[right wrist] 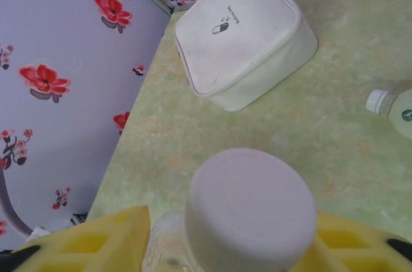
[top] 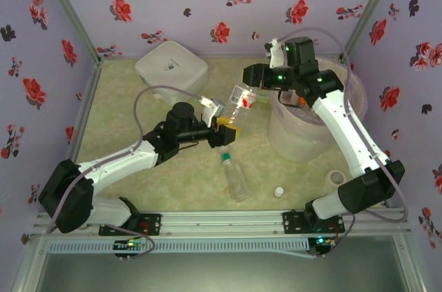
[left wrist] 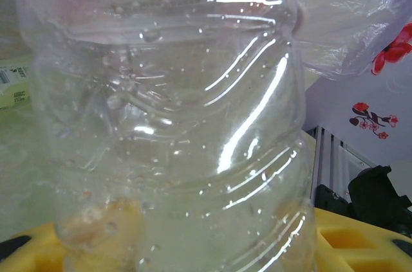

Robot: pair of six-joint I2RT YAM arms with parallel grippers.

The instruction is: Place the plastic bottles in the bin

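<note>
Top view: the left hand [top: 248, 92] holds a labelled bottle [top: 240, 101] aloft, just left of the bin [top: 290, 141], which stands by the desk's right edge. The right hand sits close beside it. A green-capped bottle [top: 233, 176] lies toward the near edge.

Left wrist: yellow pads [left wrist: 380, 236] are clamped on a clear bottle [left wrist: 174, 124] that is thin-walled, ribbed and glossy. It looks light, easily dented and slippery, so the ribbed waist seems the safest hold.

Right wrist: the fingers are closing on the labelled bottle just beneath its white cap [right wrist: 250, 211]. The stiffer neck there should resist crushing.
</note>
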